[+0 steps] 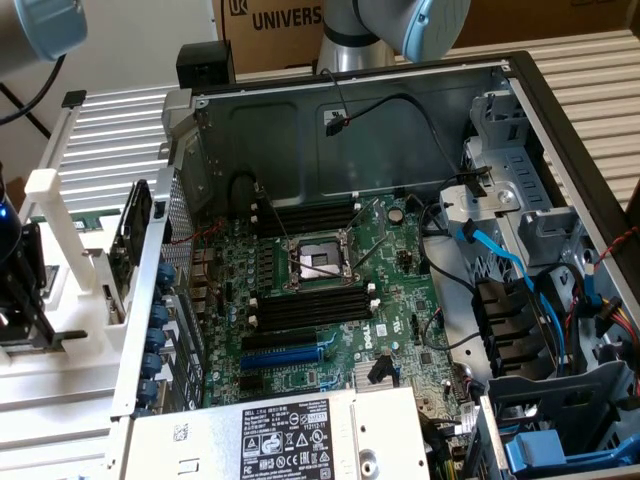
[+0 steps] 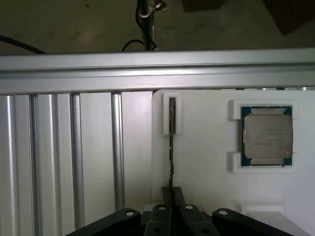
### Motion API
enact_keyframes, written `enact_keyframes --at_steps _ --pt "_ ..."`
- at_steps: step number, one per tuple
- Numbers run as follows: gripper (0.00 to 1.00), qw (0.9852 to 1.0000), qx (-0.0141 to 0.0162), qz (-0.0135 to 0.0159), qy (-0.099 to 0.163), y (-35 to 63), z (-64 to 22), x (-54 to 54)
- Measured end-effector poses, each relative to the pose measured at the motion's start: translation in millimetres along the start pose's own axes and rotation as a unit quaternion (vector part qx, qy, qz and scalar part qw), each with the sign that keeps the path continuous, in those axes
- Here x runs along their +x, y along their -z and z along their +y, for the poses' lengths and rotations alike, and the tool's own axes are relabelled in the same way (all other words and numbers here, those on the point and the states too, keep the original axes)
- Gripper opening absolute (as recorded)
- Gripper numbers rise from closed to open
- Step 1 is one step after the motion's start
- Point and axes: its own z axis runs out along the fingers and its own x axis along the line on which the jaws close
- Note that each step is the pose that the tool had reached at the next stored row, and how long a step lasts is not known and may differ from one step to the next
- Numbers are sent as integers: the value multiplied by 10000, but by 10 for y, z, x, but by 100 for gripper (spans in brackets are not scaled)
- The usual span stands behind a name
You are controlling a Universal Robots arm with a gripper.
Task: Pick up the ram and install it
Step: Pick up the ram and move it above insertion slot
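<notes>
The ram (image 2: 172,147) stands on edge in a narrow slot of the white holder (image 2: 206,167), seen as a thin dark line. My gripper (image 2: 172,190) sits over the end of the stick nearest the camera, its two dark fingers (image 2: 179,195) drawn together with the ram's edge running between them. In the exterior view the gripper (image 1: 22,315) is low at the far left, at the white holder (image 1: 75,335) outside the computer case. The black memory slots (image 1: 310,306) with white end clips lie on the green motherboard, on either side of the processor socket (image 1: 315,262).
A square silver processor chip (image 2: 267,136) rests in its own pocket of the holder beside the ram. An aluminium rail (image 2: 157,73) borders the holder. The case side wall (image 1: 150,300), power supply (image 1: 290,435), drive cage (image 1: 540,230) and blue cables (image 1: 500,260) surround the motherboard.
</notes>
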Motion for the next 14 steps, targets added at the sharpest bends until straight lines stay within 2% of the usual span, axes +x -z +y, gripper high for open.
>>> enact_keyframes --at_steps 5,8,14 --pt "13 10000 1 24 -8 76 1 -1" --pt "13 10000 4 62 -19 160 1 -1" --pt "13 9999 5 104 -40 316 3 -3"
